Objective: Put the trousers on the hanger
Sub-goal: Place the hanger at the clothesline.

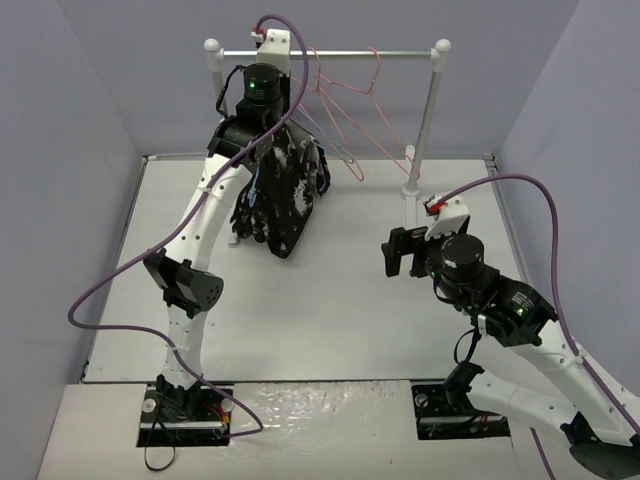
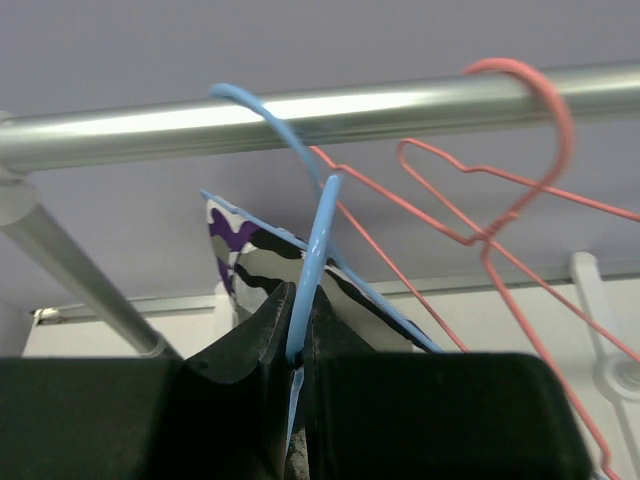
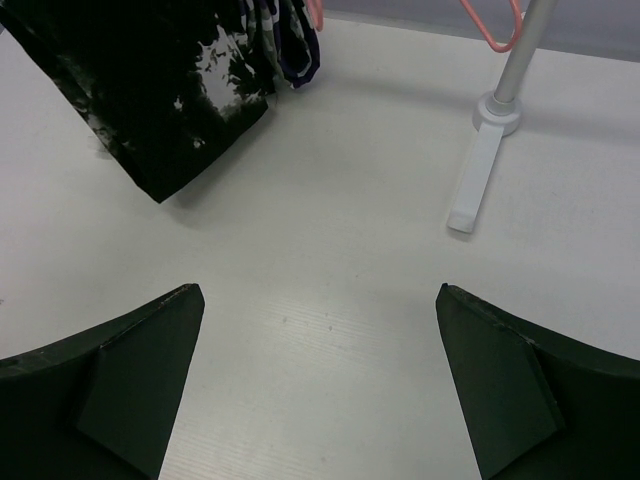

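Light's even and soft from overhead in all three views, nothing dim. From the top camera your table [image 1: 330,330] reads bright white, and shadows under the arms are faint. In the left wrist view the rail [image 2: 400,105] carries a long white glare streak, the hanger [image 2: 315,250] has a pale sheen, and the left gripper [image 2: 300,300] is a soft black mass. In the right wrist view the trousers [image 3: 150,100] go near pure black with shiny specks and a pale shadow alongside. The right gripper [image 3: 320,290] blurs slightly at the bottom corners.
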Robot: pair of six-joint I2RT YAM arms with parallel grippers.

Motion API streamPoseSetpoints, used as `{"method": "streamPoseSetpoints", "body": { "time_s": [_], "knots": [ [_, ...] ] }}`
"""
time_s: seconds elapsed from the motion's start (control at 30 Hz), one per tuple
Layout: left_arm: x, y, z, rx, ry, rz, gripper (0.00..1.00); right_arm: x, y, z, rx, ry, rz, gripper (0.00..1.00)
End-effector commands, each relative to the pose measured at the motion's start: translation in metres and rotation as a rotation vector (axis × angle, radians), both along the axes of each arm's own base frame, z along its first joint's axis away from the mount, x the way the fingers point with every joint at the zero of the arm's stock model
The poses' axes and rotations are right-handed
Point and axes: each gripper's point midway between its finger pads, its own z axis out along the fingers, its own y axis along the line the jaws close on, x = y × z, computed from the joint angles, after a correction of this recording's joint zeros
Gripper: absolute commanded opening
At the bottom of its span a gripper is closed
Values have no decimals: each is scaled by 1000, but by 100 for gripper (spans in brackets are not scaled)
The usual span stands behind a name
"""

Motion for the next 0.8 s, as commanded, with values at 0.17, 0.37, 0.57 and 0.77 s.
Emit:
{"method": "streamPoseSetpoints", "body": {
  "time_s": [0.17, 0.37, 0.57, 0.77],
  "knots": [
    [-61, -58, 124, -260, -288, -301, 0, 8, -4, 15, 29, -54, -41, 100],
    [-75, -45, 130, -240, -277, -282, 0, 7, -3, 15, 34, -52, -35, 100],
    [-76, 12, 112, -139, -208, -1, 0, 6, -2, 17, 42, -54, -30, 100],
    [-88, 36, 98, -74, -143, 85, 0, 5, -1, 17, 56, -51, -24, 100]
  ]
}}
